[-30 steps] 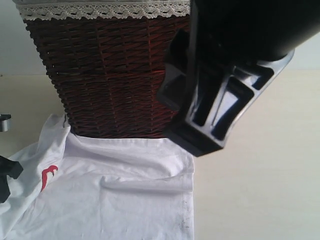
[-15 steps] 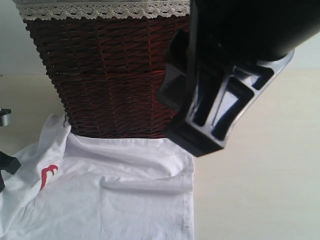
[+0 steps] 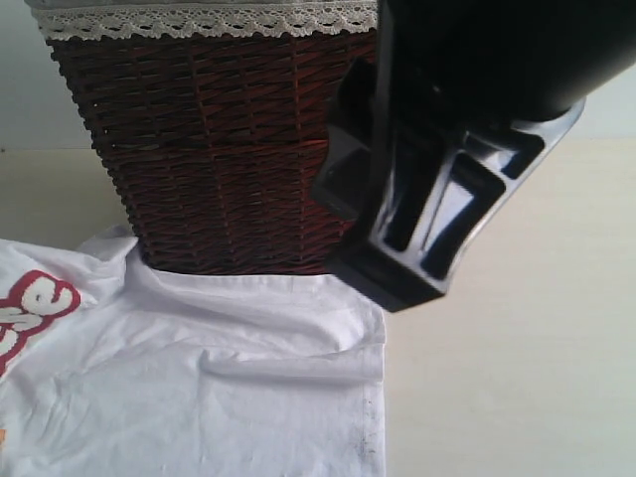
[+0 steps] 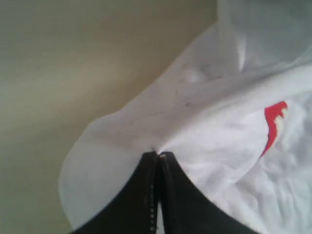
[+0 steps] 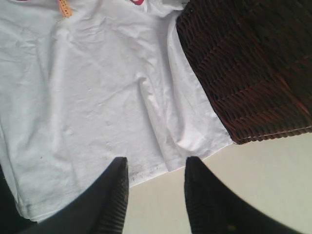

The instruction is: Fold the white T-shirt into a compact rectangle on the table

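The white T-shirt (image 3: pixel 248 388) lies on the table (image 3: pixel 517 348) in front of the basket, its red patch (image 3: pixel 30 303) with white letters showing at the left edge. In the left wrist view my left gripper (image 4: pixel 158 155) is shut on a pinch of the T-shirt (image 4: pixel 219 122), and the cloth is drawn up to the jaw tips near the red patch (image 4: pixel 273 124). My right gripper (image 5: pixel 156 168) stands open over the T-shirt's (image 5: pixel 87 87) edge, holding nothing. An orange tag (image 5: pixel 64 7) shows on the cloth. The left gripper is out of the exterior view.
A brown wicker basket (image 3: pixel 219 149) with a white lace-trimmed liner (image 3: pixel 199 20) stands right behind the shirt, touching its edge (image 5: pixel 248 63). The black right arm (image 3: pixel 447 149) fills the upper right of the exterior view. Bare table (image 5: pixel 161 204) lies beside the shirt.
The shirt's left part has been pulled over and spread, so the red lettered patch now shows. The left gripper has shut and left the exterior view. The right arm has not moved.
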### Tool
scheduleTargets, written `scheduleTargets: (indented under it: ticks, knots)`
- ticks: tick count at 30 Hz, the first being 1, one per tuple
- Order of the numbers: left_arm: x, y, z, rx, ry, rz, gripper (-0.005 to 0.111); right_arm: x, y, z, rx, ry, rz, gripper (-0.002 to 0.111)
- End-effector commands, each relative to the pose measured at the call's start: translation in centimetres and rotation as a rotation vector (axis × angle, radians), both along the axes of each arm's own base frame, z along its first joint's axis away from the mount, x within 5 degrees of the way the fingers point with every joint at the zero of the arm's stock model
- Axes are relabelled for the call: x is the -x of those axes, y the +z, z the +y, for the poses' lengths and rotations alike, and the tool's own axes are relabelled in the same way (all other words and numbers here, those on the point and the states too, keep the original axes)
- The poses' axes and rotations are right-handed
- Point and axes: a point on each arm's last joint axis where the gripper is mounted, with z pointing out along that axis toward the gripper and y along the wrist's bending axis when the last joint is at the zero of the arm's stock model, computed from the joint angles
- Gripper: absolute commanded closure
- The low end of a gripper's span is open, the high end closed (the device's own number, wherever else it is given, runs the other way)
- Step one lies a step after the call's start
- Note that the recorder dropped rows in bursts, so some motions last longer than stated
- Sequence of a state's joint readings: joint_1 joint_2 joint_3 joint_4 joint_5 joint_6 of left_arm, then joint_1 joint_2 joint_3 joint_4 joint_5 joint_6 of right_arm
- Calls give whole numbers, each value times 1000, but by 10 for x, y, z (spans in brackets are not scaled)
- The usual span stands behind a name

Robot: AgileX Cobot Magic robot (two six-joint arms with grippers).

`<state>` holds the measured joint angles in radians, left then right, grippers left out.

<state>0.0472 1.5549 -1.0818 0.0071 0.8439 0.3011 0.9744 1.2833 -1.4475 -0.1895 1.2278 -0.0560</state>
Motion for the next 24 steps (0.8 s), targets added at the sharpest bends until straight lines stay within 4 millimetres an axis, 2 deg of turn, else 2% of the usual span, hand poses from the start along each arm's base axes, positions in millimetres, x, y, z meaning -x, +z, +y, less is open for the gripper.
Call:
scheduleTargets:
  ticks: [1,6,9,13,15,18,20,22,24]
  knots:
    - [-16,12,16,-47,31,-206,107,-1,0,-1,-1,-2,-7,71]
    - [-33,8,41,-95,88,-343,107,-1,-1,-1,-3,-9,-3,71]
    - [-43,-9,60,-95,144,-362,107,-1,-1,-1,-3,-9,-3,71]
    - [-51,-48,80,-88,193,-285,103,-1,-1,-1,-7,-14,1,71]
    - [-56,-64,81,-71,215,-257,91,-1,-1,-1,-8,-15,2,71]
    - [-59,-81,82,-64,216,-228,63,-1,-1,-1,-8,-15,2,71]
    - [-61,-85,82,-62,216,-229,44,-1,-1,-1,-8,-15,2,71]
    - [-63,-78,83,-39,270,-263,37,-1,-1,-1,-9,-15,4,71]
    - [-64,-63,82,-20,312,-286,40,-1,-1,-1,-9,-15,4,71]
